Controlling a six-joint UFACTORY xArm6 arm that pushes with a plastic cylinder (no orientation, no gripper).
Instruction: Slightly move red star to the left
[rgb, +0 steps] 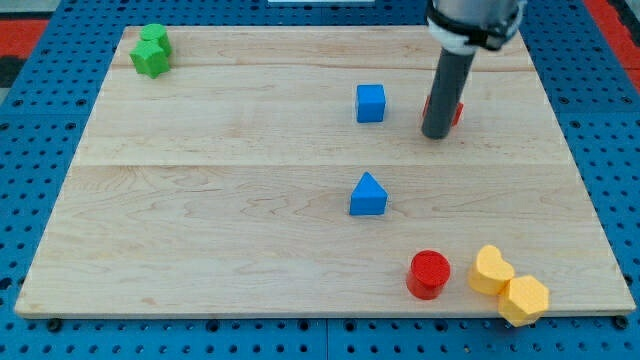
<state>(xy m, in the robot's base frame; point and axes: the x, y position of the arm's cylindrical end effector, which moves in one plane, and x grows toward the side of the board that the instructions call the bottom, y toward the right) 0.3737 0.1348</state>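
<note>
Mostly hidden was the red star (457, 112): only slivers of red showed at the left and right edges of the dark rod, so its shape could not really be made out. It lay near the view's top right, with the rod standing in front of it. My tip (435, 135) rested on the wooden surface (220, 200), touching or just beside the star's left lower side; which of the two could not be told. Since the tool was a plain rod, it had nothing to clench or release and grasped nothing. The rod's upper housing was cut off by the view's top edge.

The blue cube (370, 103) sat just to the left of the tip, apart from it. The blue triangle-topped block (368, 195) lay lower, near the middle of the surface. Near the view's bottom right stood a red cylinder (429, 274), and to its right a yellow heart-like block (491, 269) touched a yellow hexagon (524, 299), which reached the surface's bottom edge. Two green blocks (151, 52), a star and a cylinder, stood at the top left corner.

No writing, brand or label could be read anywhere. The blue perforated base (40, 320) around the surface was cut off on every side.
</note>
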